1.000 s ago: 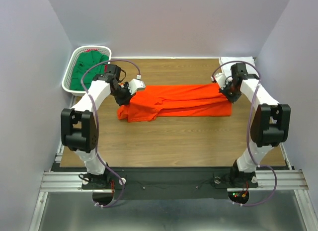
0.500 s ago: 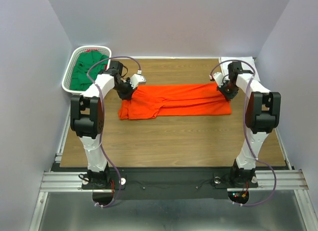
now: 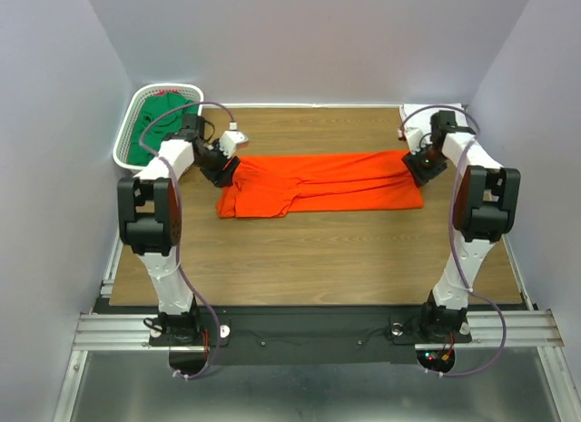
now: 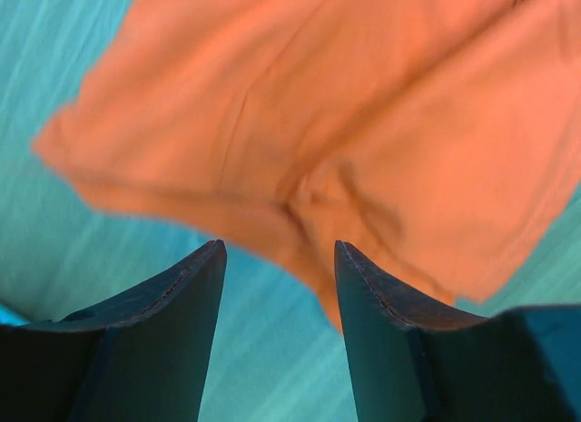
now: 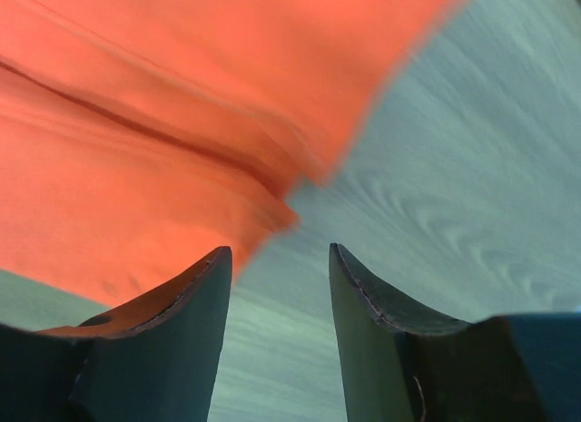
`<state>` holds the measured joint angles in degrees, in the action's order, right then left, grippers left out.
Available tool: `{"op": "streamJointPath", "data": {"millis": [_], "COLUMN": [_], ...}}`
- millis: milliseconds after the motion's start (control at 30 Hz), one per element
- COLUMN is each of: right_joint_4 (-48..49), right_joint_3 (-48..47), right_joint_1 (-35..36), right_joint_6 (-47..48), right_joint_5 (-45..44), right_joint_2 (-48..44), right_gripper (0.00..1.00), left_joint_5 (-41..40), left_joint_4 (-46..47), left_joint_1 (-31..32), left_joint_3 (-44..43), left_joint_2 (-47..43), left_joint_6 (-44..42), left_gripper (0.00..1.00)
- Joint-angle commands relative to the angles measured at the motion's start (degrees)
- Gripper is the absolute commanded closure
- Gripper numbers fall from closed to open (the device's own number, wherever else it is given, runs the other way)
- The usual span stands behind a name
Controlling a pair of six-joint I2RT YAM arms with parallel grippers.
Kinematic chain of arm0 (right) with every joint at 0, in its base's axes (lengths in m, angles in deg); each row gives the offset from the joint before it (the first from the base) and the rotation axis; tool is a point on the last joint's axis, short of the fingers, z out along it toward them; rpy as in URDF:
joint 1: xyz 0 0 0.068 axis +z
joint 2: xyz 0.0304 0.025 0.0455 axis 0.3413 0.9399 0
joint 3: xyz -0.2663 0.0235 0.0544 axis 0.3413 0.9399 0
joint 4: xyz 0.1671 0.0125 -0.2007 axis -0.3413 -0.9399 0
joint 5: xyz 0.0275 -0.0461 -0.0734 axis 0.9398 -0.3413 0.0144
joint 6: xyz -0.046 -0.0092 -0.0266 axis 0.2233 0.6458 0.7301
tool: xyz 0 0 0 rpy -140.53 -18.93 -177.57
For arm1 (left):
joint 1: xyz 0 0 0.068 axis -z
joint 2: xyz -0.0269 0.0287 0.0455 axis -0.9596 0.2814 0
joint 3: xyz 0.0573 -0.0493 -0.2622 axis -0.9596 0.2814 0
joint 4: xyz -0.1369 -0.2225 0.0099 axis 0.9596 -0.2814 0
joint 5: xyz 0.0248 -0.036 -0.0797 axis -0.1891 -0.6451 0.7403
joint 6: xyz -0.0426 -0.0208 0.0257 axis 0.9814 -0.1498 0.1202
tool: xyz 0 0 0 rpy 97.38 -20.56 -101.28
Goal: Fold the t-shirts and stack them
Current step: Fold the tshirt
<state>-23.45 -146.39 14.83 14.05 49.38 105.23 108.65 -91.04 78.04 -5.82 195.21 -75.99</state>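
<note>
An orange-red t-shirt lies on the wooden table as a long band folded lengthwise. My left gripper is at its left end, open, with table and an edge of the cloth between the fingers; the left wrist view shows the cloth just beyond the gripper. My right gripper is at the shirt's right end, also open and empty, with the cloth's corner ahead and to the left. A dark green t-shirt fills the basket. A white t-shirt peeks out behind the right arm.
The white mesh basket stands at the table's back left corner, close behind the left arm. Grey walls enclose the table on three sides. Bare wood stretches between the shirt and the arm bases.
Both grippers were shut on the ends of the orange-red shirt and have opened and let go. Each has drawn slightly outward, and the shirt now rests flat.
</note>
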Motion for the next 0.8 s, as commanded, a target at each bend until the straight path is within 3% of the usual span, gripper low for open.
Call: {"op": "streamJointPath", "data": {"millis": [0,167,567,667,700,767], "right_joint_4": [-3.8,-7.7,-7.3,-6.8,-6.6,-6.8], "right_joint_3": [-1.6,3.6,4.4,5.0,5.6,6.4], "right_joint_1": [-5.3,-6.3,-6.3,-6.3,-6.3,-6.3], "right_joint_6": [-5.4,-9.2,-14.3,-14.4,-14.3,-13.9], "right_joint_5": [6.1,12.2,13.2,11.7,10.7,9.5], "right_joint_2": [-6.1,-6.6,1.2,2.1,2.1,1.6], "right_gripper": [0.47,0.49,0.52,0.66,0.77,0.90], "left_joint_5": [4.4,6.1,3.2,2.9,3.0,3.0], "left_joint_4": [-3.0,-0.8,7.4,7.2,7.0,6.4], "left_joint_1": [-3.4,-3.5,-3.4,-3.4,-3.4,-3.3], "left_joint_3": [6.8,17.4,23.7,24.4,25.1,26.3], "left_joint_2": [-10.9,-16.4,-12.8,-11.8,-11.7,-12.0], "left_joint_6": [1.7,2.6,6.4,6.7,6.6,6.5], "left_gripper": [0.37,0.37,0.39,0.60,0.75,0.90]}}
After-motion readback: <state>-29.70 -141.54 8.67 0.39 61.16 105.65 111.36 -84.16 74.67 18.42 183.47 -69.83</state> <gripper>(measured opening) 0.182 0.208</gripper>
